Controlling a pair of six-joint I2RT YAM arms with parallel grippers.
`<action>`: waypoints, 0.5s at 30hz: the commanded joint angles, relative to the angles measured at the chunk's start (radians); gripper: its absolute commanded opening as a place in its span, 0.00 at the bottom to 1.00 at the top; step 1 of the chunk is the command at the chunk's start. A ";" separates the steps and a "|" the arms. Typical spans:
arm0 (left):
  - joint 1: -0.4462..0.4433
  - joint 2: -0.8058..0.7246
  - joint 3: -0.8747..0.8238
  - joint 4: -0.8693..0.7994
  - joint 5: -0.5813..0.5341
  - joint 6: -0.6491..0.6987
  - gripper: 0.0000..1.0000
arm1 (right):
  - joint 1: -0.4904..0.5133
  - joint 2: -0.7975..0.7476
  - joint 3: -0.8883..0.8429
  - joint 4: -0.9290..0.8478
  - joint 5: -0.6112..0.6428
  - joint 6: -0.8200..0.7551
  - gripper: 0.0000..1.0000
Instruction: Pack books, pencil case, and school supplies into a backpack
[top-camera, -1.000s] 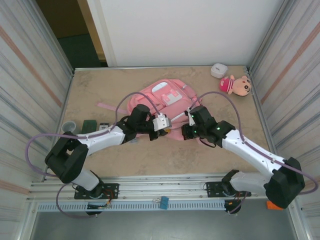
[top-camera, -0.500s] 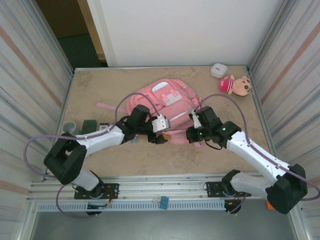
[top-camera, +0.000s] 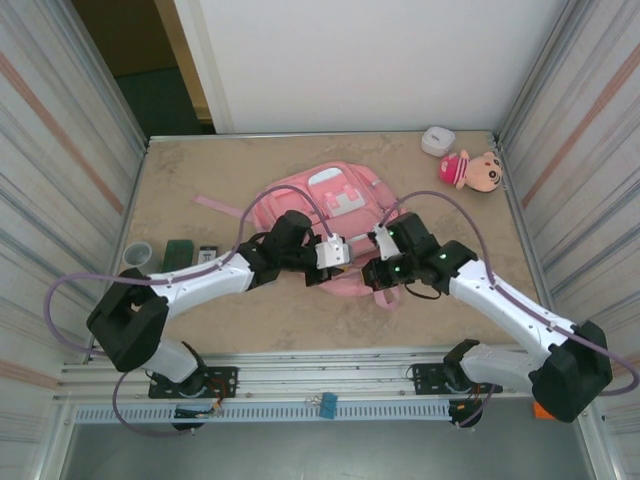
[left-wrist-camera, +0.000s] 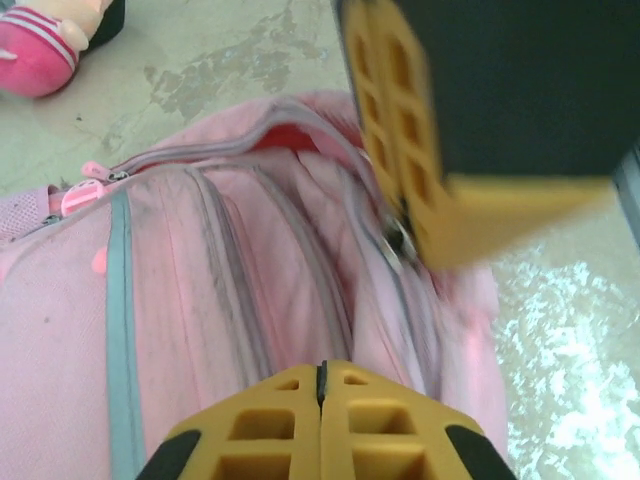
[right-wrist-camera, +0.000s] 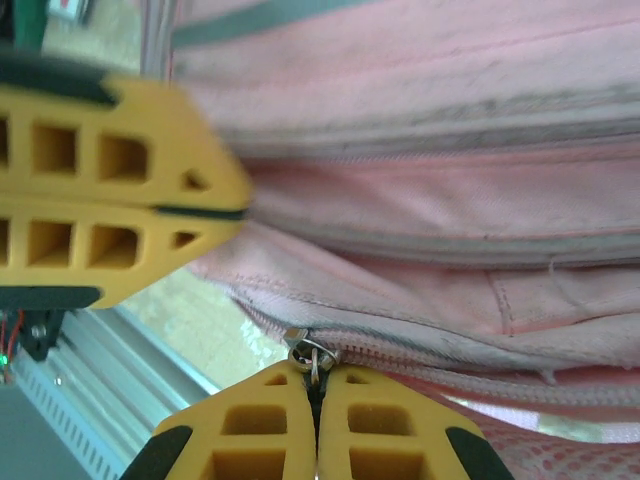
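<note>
Cup (top-camera: 137, 252) and green block (top-camera: 180, 250): well left of the backpack (top-camera: 335, 195), apart from it. Left gripper (left-wrist-camera: 320, 368): over the backpack's near left part, jaws closed pad against pad, nothing visible between them. Backpack: flat on the table (top-camera: 180, 170), front pockets up. Right gripper (right-wrist-camera: 313, 375): at the backpack's near right edge, jaws clamped on a metal zip pull (right-wrist-camera: 312, 355). Doll (top-camera: 478, 170): beyond the backpack's far right corner, well apart.

Both arms stretch forward and bend inward, so the left gripper (left-wrist-camera: 321, 368) and right gripper (right-wrist-camera: 316, 372) nearly meet, each with its fingers (left-wrist-camera: 270, 430) pressed together.
</note>
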 joint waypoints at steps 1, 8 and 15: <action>0.035 -0.072 -0.044 -0.105 -0.027 0.074 0.00 | -0.097 -0.072 -0.028 0.002 -0.002 0.013 0.00; 0.037 -0.156 -0.046 -0.278 -0.073 0.134 0.00 | -0.210 -0.029 -0.035 -0.036 -0.067 -0.055 0.00; -0.052 -0.128 -0.014 -0.160 -0.098 0.020 0.67 | -0.079 -0.002 -0.004 0.027 -0.143 -0.046 0.00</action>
